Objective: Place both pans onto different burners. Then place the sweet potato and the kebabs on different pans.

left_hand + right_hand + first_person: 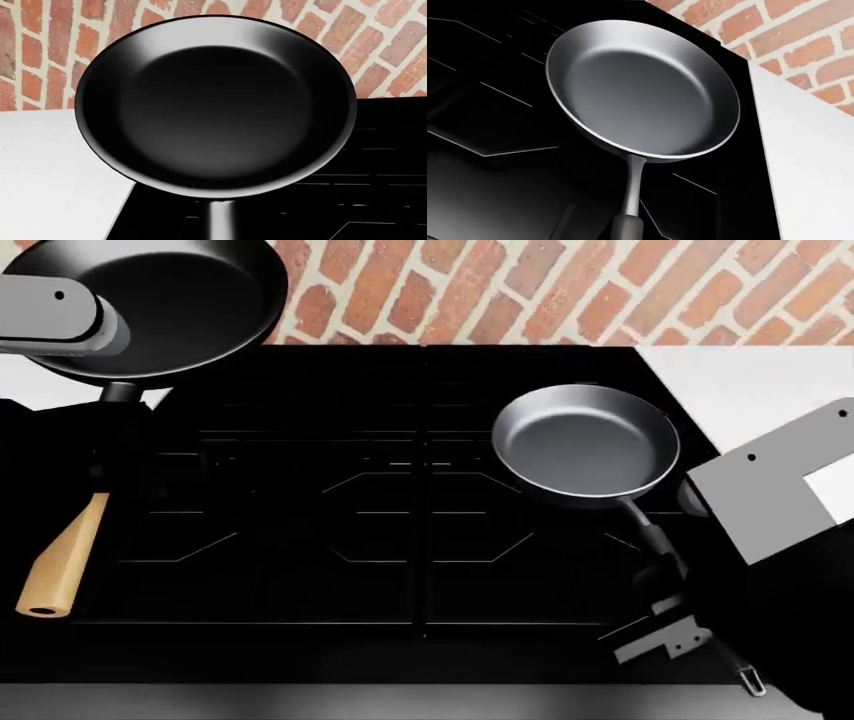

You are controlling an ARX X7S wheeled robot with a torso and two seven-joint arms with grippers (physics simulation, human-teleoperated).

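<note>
The black pan (160,300) with the light wooden handle (60,562) hangs in the air over the range's far left corner. My left gripper (118,455) is shut on its handle where the handle meets the bowl. In the left wrist view this pan (217,102) is empty and fills the frame. The dark grey pan (587,445) sits over the right burner, also empty. Its thin handle (654,540) runs through my right gripper (663,582), which is shut on it. The burners (360,500) between the pans are bare. The sweet potato and the kebabs are out of view.
White counter (47,170) borders the range on the left, and more counter (807,165) lies on the right. A brick wall (534,290) stands right behind the range. The grey pan's handle tip (754,680) reaches the range's front edge.
</note>
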